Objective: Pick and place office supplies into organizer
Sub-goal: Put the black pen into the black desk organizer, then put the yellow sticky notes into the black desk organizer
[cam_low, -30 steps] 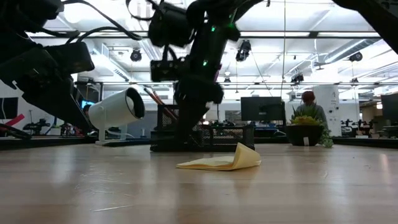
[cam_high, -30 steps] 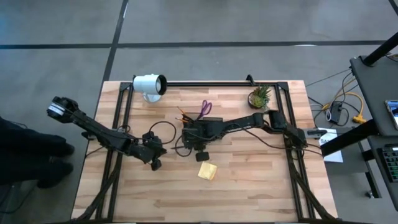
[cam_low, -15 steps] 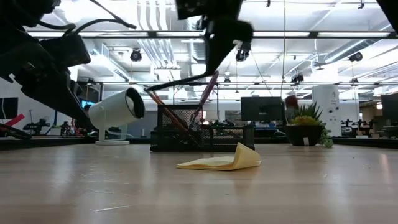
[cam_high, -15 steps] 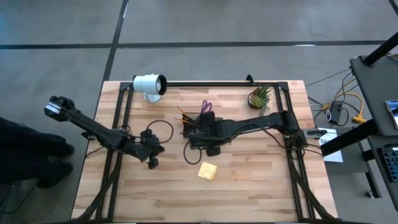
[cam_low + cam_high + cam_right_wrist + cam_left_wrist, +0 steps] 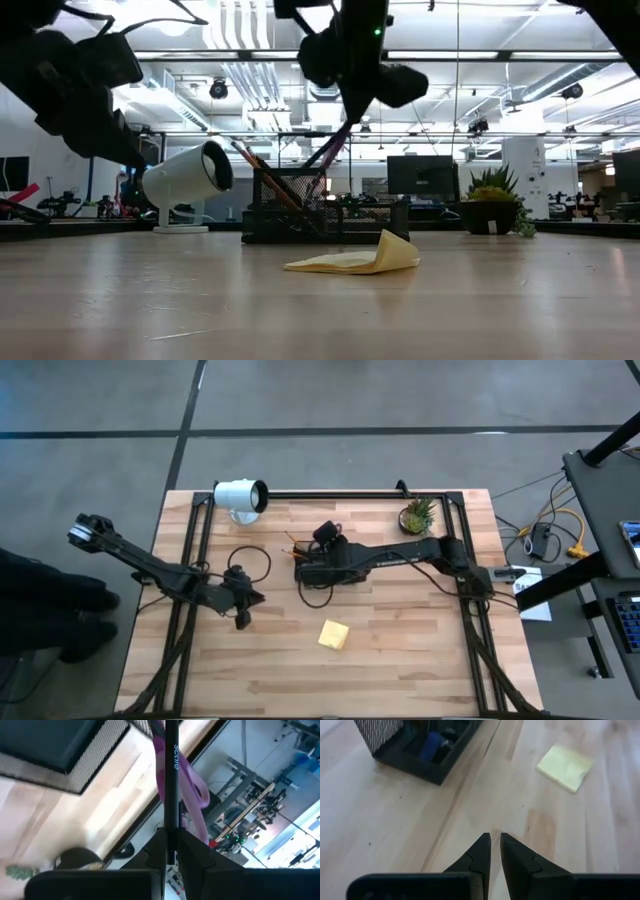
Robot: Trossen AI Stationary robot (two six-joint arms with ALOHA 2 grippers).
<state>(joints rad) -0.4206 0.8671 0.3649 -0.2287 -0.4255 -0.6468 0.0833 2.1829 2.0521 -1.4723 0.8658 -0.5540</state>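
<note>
The dark mesh organizer (image 5: 303, 572) (image 5: 290, 205) stands mid-table. Its tall compartment holds orange pencils (image 5: 262, 175) and purple scissors (image 5: 192, 790), which lean on its rim. A blue pen (image 5: 431, 745) lies in the low tray. My right gripper (image 5: 325, 538) (image 5: 350, 95) hovers above the tall compartment, shut on a dark pen (image 5: 171, 780). The yellow sticky-note pad (image 5: 334, 633) (image 5: 355, 262) lies on the table near the organizer, one corner curled up. My left gripper (image 5: 243, 612) (image 5: 492, 845) hangs shut over bare wood to the organizer's left. My right gripper pinches the dark pen between its two fingers at the upper part of its shaft (image 5: 171, 827). It comes from above, slanting down. The pen hangs tilted below the fingers beside the scissors, and its lower end (image 5: 318, 170) reaches down toward the tall compartment.
A white cylindrical lamp (image 5: 240, 497) (image 5: 185, 175) lies near the far left edge. A potted green plant (image 5: 418, 515) (image 5: 492, 205) stands at the far right. A dark rail (image 5: 330, 493) runs along the far edge. Bare wood (image 5: 400, 650) spreads over the near half.
My right gripper has risen from low on the organizer's near side and moved toward the far edge, over the tall compartment. The dark pen came up with it, first lying nearly level, now tipped steeply with its lower end at the compartment. My left gripper drew back slightly.
</note>
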